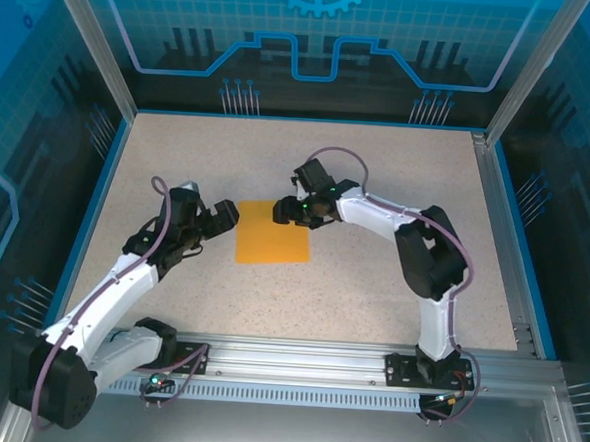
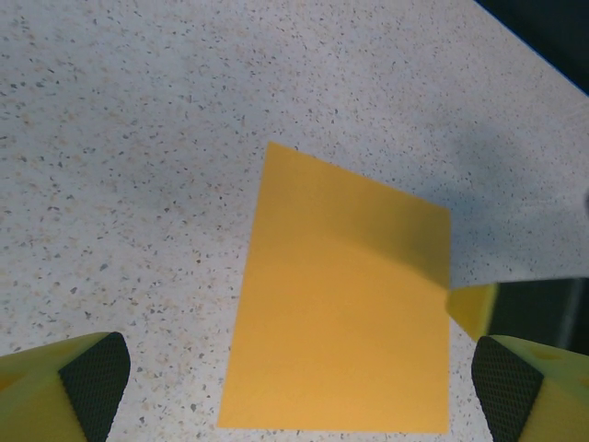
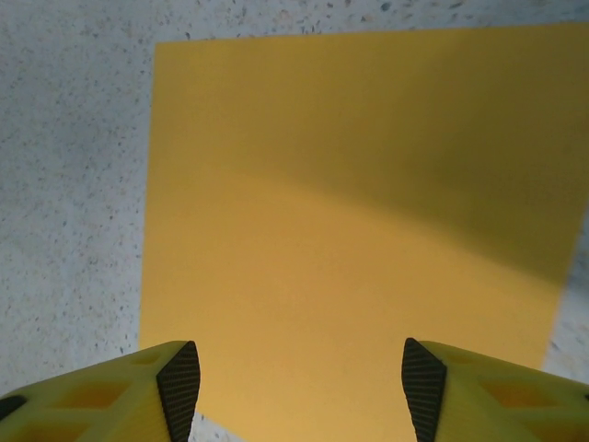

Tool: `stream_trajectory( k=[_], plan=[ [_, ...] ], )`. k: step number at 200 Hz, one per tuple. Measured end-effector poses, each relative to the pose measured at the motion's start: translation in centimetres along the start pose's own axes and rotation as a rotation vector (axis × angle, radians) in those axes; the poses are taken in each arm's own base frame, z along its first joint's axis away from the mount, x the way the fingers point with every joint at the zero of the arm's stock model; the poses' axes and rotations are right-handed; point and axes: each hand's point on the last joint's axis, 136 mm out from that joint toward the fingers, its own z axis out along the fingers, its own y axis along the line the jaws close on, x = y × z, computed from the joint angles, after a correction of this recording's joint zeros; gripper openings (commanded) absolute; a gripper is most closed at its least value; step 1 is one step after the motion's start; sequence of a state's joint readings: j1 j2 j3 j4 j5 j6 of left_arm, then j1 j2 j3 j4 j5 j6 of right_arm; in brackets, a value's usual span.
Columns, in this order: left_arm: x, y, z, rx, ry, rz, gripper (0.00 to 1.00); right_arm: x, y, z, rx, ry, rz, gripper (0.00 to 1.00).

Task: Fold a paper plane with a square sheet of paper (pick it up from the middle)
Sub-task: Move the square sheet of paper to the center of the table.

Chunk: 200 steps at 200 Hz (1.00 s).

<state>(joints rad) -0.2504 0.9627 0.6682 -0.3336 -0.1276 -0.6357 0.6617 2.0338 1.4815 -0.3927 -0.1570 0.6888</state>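
Right gripper (image 3: 299, 387) hangs low over the square sheet of paper (image 3: 359, 212), its jaws partly apart with nothing between them. Both pads (image 3: 179, 387) sit over the sheet, in from the edge nearest that wrist. That spread looks chosen to bracket a stretch of paper so a pinch could raise it, though whether the pads already touch the sheet cannot be told from this angle.

Left gripper (image 2: 299, 382) waits on the opposite side with its jaws as wide as they go and nothing in them, its fingertips (image 2: 92, 382) just short of the sheet's near edge (image 2: 340, 322). It seems placed to take or steady the paper once one side lifts.

From above, the two grippers (image 1: 225, 215) (image 1: 288, 211) face each other across the sheet (image 1: 272, 233), which lies flat and unfolded on the speckled table (image 1: 378, 166), roughly central and within reach of both arms. No crease shows, so I judge that folding has not begun. The task asks for a pick from the middle, and the right gripper's hold point sits nearer an edge.
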Motion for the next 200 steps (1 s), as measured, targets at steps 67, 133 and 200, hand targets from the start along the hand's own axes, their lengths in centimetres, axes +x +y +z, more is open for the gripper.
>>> stream_trajectory(
  k=[67, 133, 200],
  plan=[
    [1.5, 1.2, 0.1, 0.010, 0.009, 0.029, 0.99, 1.7, -2.9, 3.0, 0.086, 0.085, 0.035, 0.61],
    [3.1, -2.2, 1.3, 0.189, 0.117, 0.058, 0.99, 3.3, -10.1, -1.5, 0.130, 0.070, 0.066, 0.61],
    [7.7, -4.5, 3.3, 0.259, 0.292, 0.151, 0.99, 3.3, -14.1, -3.8, 0.171, 0.137, -0.064, 0.61]
  ],
)
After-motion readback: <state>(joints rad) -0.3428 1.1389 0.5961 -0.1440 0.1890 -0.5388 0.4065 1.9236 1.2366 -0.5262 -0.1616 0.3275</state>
